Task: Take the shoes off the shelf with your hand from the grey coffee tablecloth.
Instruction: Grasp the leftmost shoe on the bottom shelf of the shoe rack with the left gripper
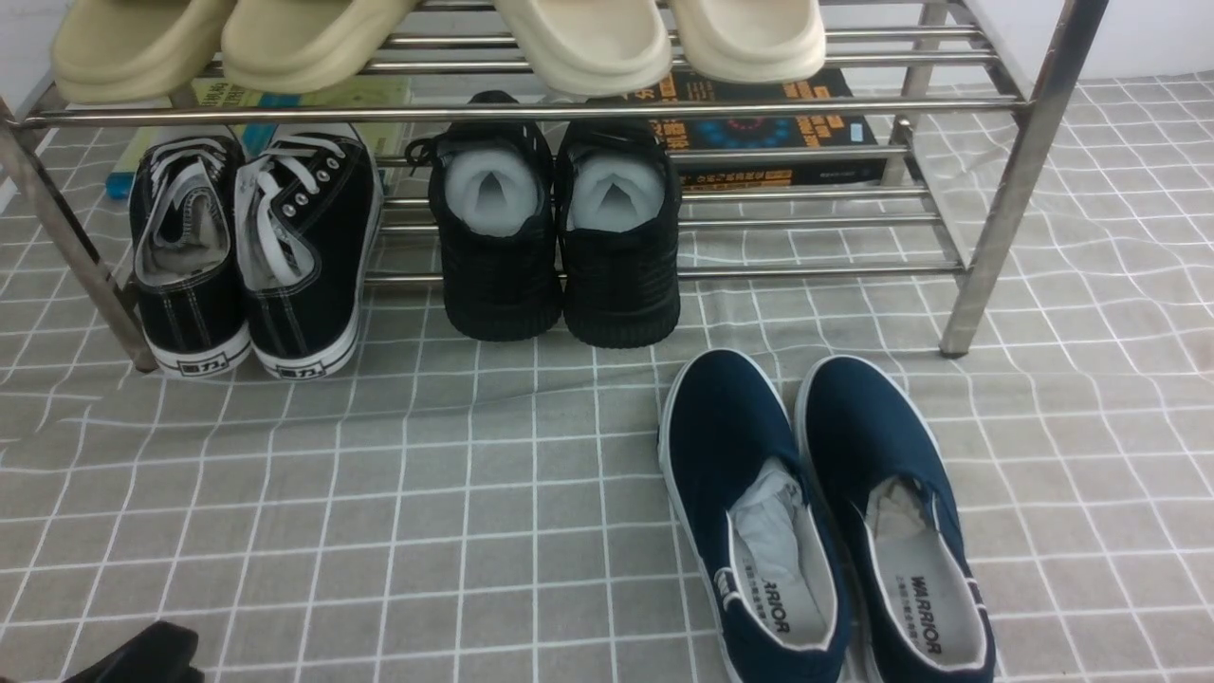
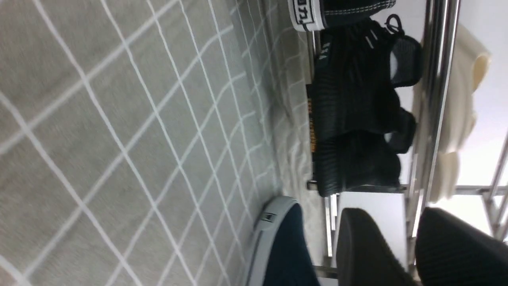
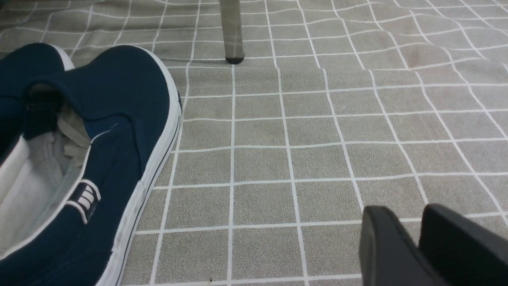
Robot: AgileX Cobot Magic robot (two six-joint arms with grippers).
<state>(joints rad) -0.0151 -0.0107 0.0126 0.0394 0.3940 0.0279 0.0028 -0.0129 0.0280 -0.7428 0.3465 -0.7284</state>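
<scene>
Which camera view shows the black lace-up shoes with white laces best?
The front view: both shoes show nearly whole at the shelf's lower tier. The left wrist view shows only one heel at its edge; the right wrist view shows none.

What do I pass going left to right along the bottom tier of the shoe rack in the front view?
black canvas lace-up sneakers → all-black knit sneakers → dark books lying towards the back → rack's right front leg
</scene>
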